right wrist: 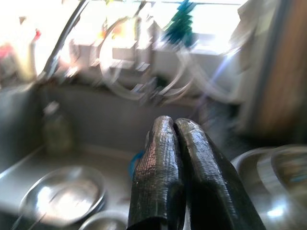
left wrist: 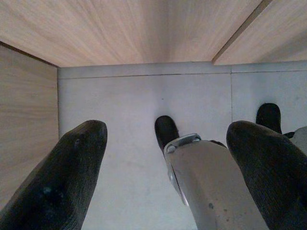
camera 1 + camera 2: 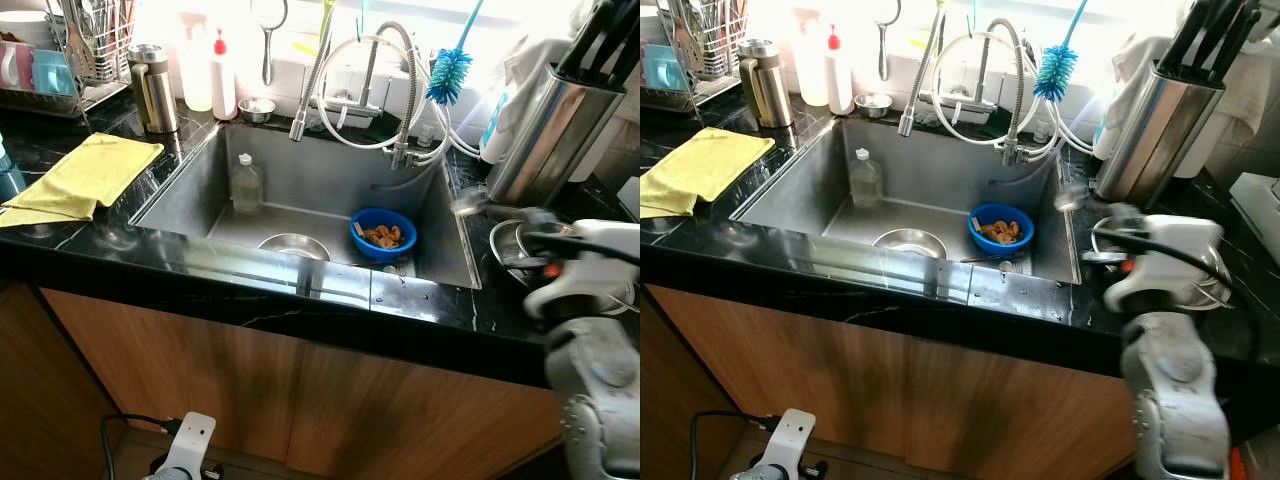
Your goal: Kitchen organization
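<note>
The steel sink is set in a black stone counter. In it are a blue bowl of brown food scraps, a steel bowl and a clear plastic bottle. My right gripper is shut with nothing in it. It hovers blurred over the sink's right rim, beside stacked steel bowls on the counter. My left gripper hangs open low by the wooden cabinet front, facing the grey floor.
A yellow cloth lies on the counter left of the sink, with a dish rack and a steel flask behind it. A faucet, hoses and a blue bottle brush stand at the back. A tall steel utensil canister stands at the right.
</note>
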Motion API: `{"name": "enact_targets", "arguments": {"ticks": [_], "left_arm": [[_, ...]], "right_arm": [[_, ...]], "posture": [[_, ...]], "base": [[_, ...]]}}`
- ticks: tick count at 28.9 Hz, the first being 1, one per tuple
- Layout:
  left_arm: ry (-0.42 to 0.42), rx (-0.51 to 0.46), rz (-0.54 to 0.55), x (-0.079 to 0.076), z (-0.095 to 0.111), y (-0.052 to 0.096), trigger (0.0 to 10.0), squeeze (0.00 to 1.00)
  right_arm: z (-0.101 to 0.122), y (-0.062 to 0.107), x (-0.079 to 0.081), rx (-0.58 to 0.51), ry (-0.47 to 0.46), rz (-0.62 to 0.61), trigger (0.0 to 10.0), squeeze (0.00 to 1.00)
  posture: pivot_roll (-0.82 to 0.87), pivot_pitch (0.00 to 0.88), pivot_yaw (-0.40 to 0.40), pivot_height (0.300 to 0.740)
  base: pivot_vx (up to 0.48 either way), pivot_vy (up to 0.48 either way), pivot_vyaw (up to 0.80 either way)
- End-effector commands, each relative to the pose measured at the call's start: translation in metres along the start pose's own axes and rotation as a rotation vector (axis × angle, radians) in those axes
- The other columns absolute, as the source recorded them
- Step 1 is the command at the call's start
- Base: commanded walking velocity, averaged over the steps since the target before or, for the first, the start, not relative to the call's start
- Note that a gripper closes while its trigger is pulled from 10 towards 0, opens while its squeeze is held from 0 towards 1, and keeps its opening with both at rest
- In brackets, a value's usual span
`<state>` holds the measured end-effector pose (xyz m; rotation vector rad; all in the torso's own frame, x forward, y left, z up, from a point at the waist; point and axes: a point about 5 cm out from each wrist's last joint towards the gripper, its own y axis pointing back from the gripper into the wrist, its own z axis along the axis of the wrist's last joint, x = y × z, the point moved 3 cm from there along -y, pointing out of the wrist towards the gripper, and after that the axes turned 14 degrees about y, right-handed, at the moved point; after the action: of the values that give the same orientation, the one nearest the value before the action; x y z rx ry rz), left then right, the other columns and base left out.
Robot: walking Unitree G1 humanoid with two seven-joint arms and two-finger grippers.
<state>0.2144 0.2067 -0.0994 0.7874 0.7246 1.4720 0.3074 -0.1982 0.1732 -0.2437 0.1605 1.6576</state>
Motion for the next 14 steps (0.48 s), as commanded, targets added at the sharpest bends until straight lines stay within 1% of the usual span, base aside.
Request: {"name": "enact_targets", "arguments": {"ticks": [1, 3, 4, 6, 7, 9, 10, 11, 13, 14], "left_arm": [[0.003, -0.002, 0.002, -0.002, 0.0, 0.0, 10.0, 0.0], [0.003, -0.003, 0.003, -0.002, 0.0, 0.0, 10.0, 0.0], [0.002, -0.003, 0.003, -0.002, 0.0, 0.0, 10.0, 0.0], [0.0, -0.003, 0.003, -0.002, 0.0, 0.0, 10.0, 0.0], [0.0, -0.003, 0.003, -0.002, 0.0, 0.0, 10.0, 0.0], [-0.002, -0.003, 0.002, -0.002, 0.0, 0.0, 10.0, 0.0], [-0.003, -0.003, 0.002, -0.002, 0.0, 0.0, 10.0, 0.0], [-0.003, -0.003, 0.002, -0.002, 0.0, 0.0, 10.0, 0.0], [-0.004, -0.004, 0.002, -0.001, 0.0, 0.0, 10.0, 0.0], [-0.006, -0.004, 0.001, -0.001, 0.0, 0.0, 10.0, 0.0]], "right_arm": [[-0.003, -0.007, 0.001, 0.017, 0.007, 0.039, 10.0, 0.0], [-0.004, -0.01, 0.003, 0.018, 0.009, 0.052, 10.0, 0.0], [-0.009, -0.016, 0.004, 0.034, 0.006, 0.069, 10.0, 0.0], [-0.016, -0.024, 0.0, 0.069, -0.006, 0.049, 10.0, 0.0], [-0.016, -0.024, 0.0, 0.069, -0.006, 0.049, 10.0, 0.0], [-0.029, -0.036, -0.007, 0.126, -0.039, 0.016, 10.0, 0.0], [-0.033, -0.041, -0.008, 0.143, -0.062, 0.014, 10.0, 0.0], [-0.034, -0.042, -0.008, 0.147, -0.068, 0.016, 10.0, 0.0], [-0.038, -0.049, -0.008, 0.157, -0.061, 0.023, 10.0, 0.0], [-0.042, -0.055, -0.008, 0.178, -0.054, 0.024, 10.0, 0.0]], "posture": [[0.14, 0.0, -0.145, 0.736], [0.15, 0.0, -0.143, 0.736], [0.15, 0.0, -0.142, 0.736], [0.15, 0.0, -0.14, 0.736], [0.15, 0.0, -0.14, 0.736], [0.15, 0.0, -0.14, 0.736], [0.15, 0.0, -0.14, 0.736], [0.15, 0.0, -0.14, 0.736], [0.16, 0.0, -0.137, 0.736], [0.16, 0.0, -0.137, 0.736]], "base": [[0.0, 0.0, 0.0], [0.0, 0.0, 0.0], [0.0, 0.0, 0.0], [0.0, 0.0, 0.0], [0.0, 0.0, 0.0], [0.0, 0.0, 0.0], [0.0, 0.0, 0.0], [0.0, 0.0, 0.0], [0.0, 0.0, 0.0], [0.0, 0.0, 0.0]]}}
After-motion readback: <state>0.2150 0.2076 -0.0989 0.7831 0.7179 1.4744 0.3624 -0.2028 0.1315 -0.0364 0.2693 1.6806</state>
